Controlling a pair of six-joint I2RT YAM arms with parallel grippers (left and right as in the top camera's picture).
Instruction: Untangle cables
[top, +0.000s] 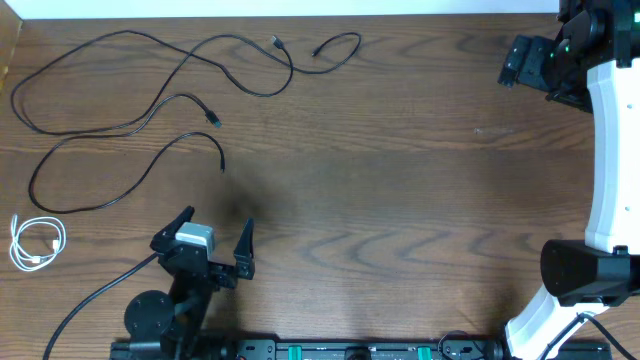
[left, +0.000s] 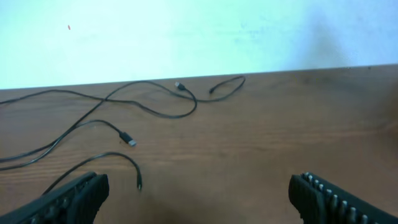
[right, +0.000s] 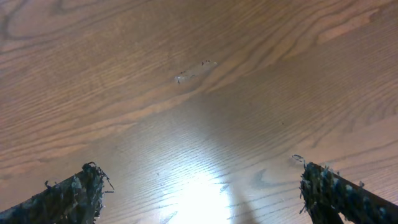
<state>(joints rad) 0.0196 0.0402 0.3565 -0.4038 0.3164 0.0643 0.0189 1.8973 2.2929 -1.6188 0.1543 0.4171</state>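
On the left half of the table: the black cables (top: 150, 110) lie spread in long loose loops toward the far edge, with several plug ends lying free on the wood.
Crossings: two black runs lie over or close against each other near the far left; whether they truly wrap one another I cannot tell from above.
White cable (top: 38, 243): coiled small by itself at the near left edge, close beside the nearest black loop.
Table (top: 400, 180): wood-grain top, bare on its right half.
Left gripper (top: 215, 235): fingers spread wide and holding nothing, raised at the near edge, just short of the closest black loop and its plug end (top: 222, 168).
Left wrist view: the closest plug end lies ahead between the spread fingers, nearer the left one; the farther loops run toward the table's back edge.
Right gripper (top: 525, 62): at the far right corner, well apart from every cable; its wrist view shows both fingers apart over bare wood, nothing between them.
Step in hand: by my judgement, either the start of a reach or a late check, since the cables look largely separated.
Next move: if a crossing remains, the left arm should advance to the near loop, close on a single strand close to its plug, and draw it clear of the others.
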